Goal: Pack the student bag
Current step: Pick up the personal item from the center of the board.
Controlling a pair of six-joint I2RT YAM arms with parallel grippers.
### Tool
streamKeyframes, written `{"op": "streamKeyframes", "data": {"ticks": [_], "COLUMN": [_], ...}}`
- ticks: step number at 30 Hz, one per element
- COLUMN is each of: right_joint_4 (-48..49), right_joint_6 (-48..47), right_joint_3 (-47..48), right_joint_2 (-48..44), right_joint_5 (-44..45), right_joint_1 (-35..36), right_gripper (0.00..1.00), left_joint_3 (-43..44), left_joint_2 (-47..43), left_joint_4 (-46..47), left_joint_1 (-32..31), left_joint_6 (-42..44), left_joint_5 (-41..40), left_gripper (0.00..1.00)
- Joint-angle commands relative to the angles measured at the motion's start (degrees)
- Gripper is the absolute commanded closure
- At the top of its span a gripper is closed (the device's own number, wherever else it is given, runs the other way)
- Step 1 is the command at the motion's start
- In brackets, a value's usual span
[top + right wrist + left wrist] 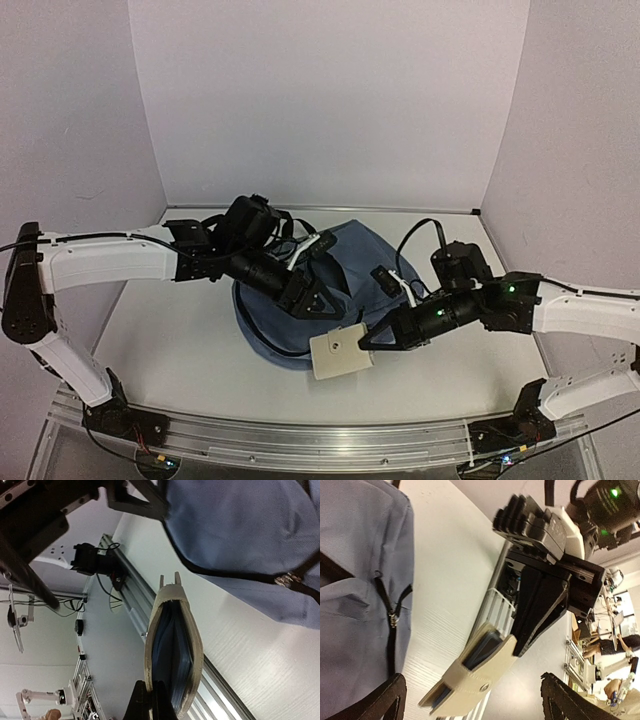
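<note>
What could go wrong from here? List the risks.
1. The right gripper pinches the case by one edge only, so it could swing or slip out.
2. The left gripper hangs open over the bag, close to the case. The arms could collide on the way in.

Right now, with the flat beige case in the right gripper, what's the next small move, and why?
Probably carry the flat beige case, clamped in the right gripper, farther over the slate-blue fabric backpack: it hangs at the bag's near edge, short of the open left gripper.
</note>
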Motion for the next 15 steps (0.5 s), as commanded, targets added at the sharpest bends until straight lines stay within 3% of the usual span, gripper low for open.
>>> {"op": "streamKeyframes", "data": {"ticks": [1, 7, 15], "right_joint_4": [0.18, -1.57, -2.37], "right_joint_6": [-9.65, -14.33, -15.88], "right_joint_3": [7.49, 12.19, 14.36], "right_joint_2": [4.37, 7.58, 8.74], "right_joint_5": [-9.85, -14.08, -15.59], "right_joint_1": [0.38, 0.33, 0.31], "right_gripper": [1.00, 1.00, 1.00], "left_joint_3": [3.15, 1.82, 0.57], "left_joint_2": [1.48, 0.42, -0.68], "left_joint_4": [-2.56, -6.50, -8.47], "left_joint_1": [-0.85, -0.97, -0.96], "left_joint_6": [5.31, 7.02, 7.62], "left_joint_5": [11.09, 15.68, 15.79], "left_gripper": [0.07, 0.11, 0.41]}}
